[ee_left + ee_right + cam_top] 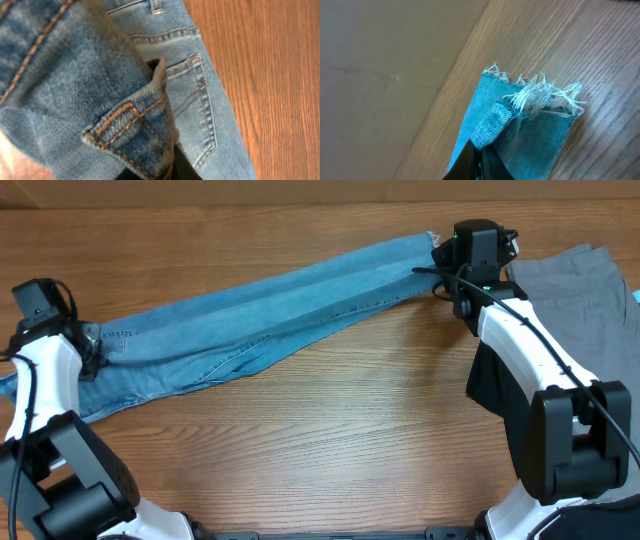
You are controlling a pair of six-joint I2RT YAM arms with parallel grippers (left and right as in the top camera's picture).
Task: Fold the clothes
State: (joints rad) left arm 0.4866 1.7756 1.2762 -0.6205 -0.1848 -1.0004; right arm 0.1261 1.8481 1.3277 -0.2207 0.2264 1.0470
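The light blue denim jeans (260, 310) lie stretched across the table from lower left to upper right, legs folded together. My left gripper (85, 350) is shut on the waistband (135, 130) at the left end; a stitched back pocket (195, 100) shows in the left wrist view. My right gripper (445, 268) is shut on the leg near the frayed hem (540, 95) at the upper right. The jaws (482, 160) pinch a fold just in from the hem edge. A grey garment (575, 285) lies at the right, and a black garment (490, 385) lies partly under my right arm.
The wooden table (350, 430) runs under everything. The grey garment lies just right of my right gripper. My right arm crosses over the black garment. A pale wall or floor surface (380, 65) shows beyond the table's far edge.
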